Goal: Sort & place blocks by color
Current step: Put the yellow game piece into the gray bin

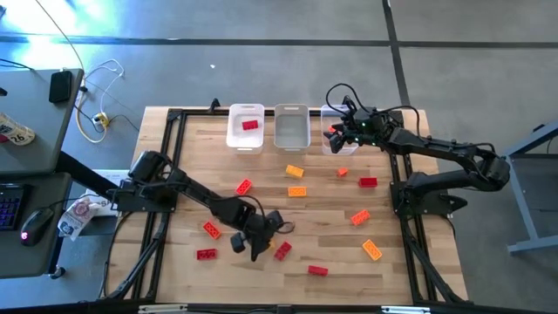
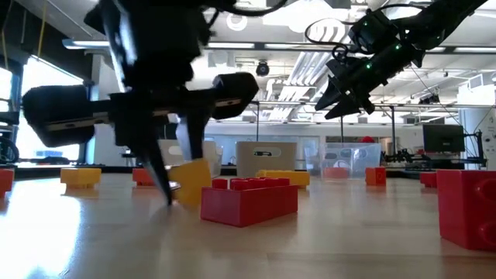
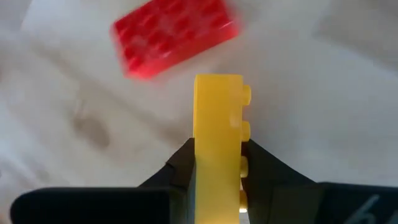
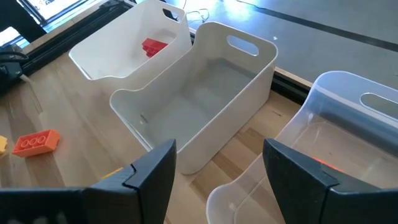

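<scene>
My left gripper (image 1: 259, 242) is near the table's front, shut on a yellow block (image 3: 217, 124), which also shows in the low view as the yellow block (image 2: 192, 182). A red block (image 3: 174, 37) lies flat on the table just to its right. Several red and orange blocks lie scattered over the table, among them an orange block (image 1: 296, 191) and a red block (image 1: 212, 228). My right gripper (image 4: 217, 180) hangs open over the clear bins at the far edge, with nothing between its fingers. My left gripper pinches the yellow block between its two fingers, one finger (image 3: 261, 163) on the studded face (image 3: 244, 127) and the other on the opposite face. The fingers come steeply from above, slanting. The block stands on edge, tilted, low over the table; whether it touches the wood I cannot tell.
Three bins stand in a row at the far edge: the left bin (image 1: 235, 138) holds a red block (image 1: 250, 125), the middle bin (image 1: 291, 139) shows nothing inside, and the right bin (image 4: 348, 124) holds an orange-red piece. Black frame rails run along the table's sides.
</scene>
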